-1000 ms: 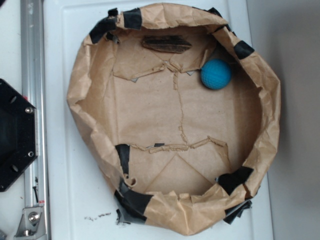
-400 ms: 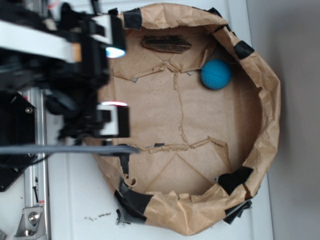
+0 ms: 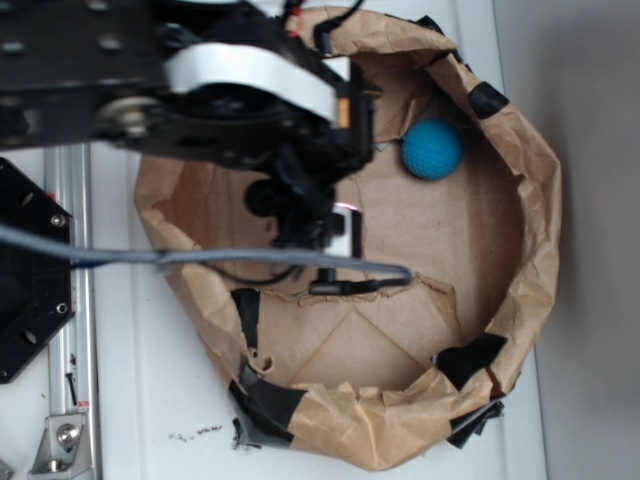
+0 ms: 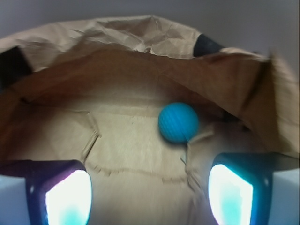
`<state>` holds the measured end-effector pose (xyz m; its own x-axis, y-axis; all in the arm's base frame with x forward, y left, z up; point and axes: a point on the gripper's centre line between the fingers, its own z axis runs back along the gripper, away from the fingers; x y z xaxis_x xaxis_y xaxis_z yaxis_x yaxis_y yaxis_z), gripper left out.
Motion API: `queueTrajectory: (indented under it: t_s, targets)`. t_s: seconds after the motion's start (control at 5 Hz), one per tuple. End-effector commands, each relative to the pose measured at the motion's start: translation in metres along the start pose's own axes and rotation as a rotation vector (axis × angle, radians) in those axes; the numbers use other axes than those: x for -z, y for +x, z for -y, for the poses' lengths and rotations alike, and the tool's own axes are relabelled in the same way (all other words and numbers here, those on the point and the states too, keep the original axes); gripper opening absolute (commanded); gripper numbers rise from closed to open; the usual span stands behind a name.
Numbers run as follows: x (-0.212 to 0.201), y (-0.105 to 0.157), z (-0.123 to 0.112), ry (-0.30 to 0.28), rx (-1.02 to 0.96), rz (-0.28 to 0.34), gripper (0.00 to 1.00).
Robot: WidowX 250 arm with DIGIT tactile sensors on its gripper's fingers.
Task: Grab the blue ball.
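Blue ball (image 3: 432, 149) lies on the paper floor of the brown paper ring (image 3: 540, 190), close under the ring's wall in the upper-right part of the exterior view. Ball not touched by anything but the floor; whether it touches the wall cannot be told.

Gripper (image 4: 149, 194) empty, jaws spread wide. In the wrist view the 2 fingers (image 4: 68, 196) show at the lower left and lower right corners, with bare paper between them. Ball (image 4: 178, 122) sits ahead of the gap, somewhat right of its centre line, nearer the right-hand finger, well apart from both.

In the exterior view the arm (image 3: 180, 95) reaches in from the upper left, over the ring's left rim. Gripper (image 3: 340, 215) hangs above the middle of the floor, left of and below the ball in the picture. A grey cable (image 3: 200, 260) runs across the ring's left side.

Edges: ring wall is crumpled, patched with black tape (image 3: 487, 98) at several spots along the rim. Behind the ball in the wrist view the wall rises and folds inward. On the right a flap of paper leans in close beside the ball.

Open room: flat paper floor between gripper and ball, marked only by creased seams (image 4: 91, 140). White table surface (image 3: 140, 400) lies outside the ring.
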<state>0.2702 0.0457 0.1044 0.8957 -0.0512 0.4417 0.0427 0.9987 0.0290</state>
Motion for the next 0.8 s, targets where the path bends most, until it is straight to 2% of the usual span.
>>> queueTrajectory:
  t_s: [0.0,0.4,0.6]
  targets:
    - [0.049,0.025,-0.019,0.026,0.048,0.033,1.00]
    - [0.049,0.049,-0.032,0.042,0.063,0.075,1.00]
    - [0.061,0.054,-0.040,0.088,0.115,0.056,1.00]
